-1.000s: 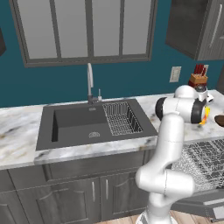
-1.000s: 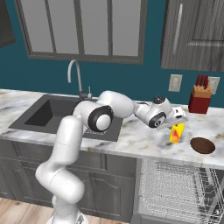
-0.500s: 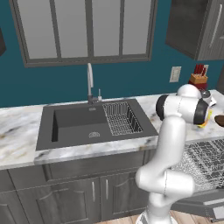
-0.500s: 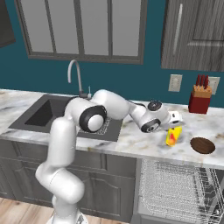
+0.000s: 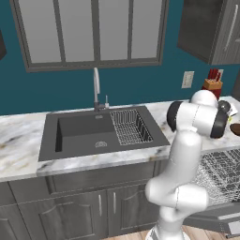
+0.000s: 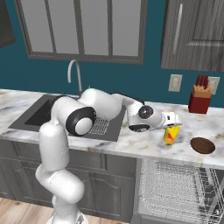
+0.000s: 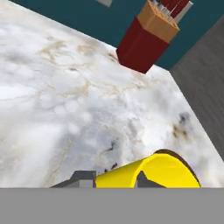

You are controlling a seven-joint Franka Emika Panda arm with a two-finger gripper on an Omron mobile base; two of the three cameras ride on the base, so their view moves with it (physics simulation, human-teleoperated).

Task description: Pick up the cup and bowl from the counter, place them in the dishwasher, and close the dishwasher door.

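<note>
My gripper (image 6: 173,127) is shut on the small yellow cup (image 6: 171,135), which tilts just over the marble counter (image 6: 131,146). In the hand view the cup (image 7: 151,174) lies between the two dark fingertips (image 7: 81,177) of the gripper (image 7: 113,179). The dark brown bowl (image 6: 203,145) rests on the counter to the cup's right, apart from it. Below the counter edge the dishwasher (image 6: 175,190) stands open with its silver wire rack pulled out. In the left base view the rack (image 5: 220,173) sits above the lowered dishwasher door (image 5: 220,220), and my own arm hides the hand.
A red knife block (image 6: 199,99) stands at the back wall, behind the bowl, and also shows in the hand view (image 7: 146,37). The dark sink (image 5: 93,133) with a wire basket (image 5: 132,126) and a tap (image 5: 96,89) lies to the left. Grey cabinets (image 5: 93,206) run below.
The hand with the cup has shifted a little to the left and lower over the counter, and the elbow has swung left. The bowl has not moved.
</note>
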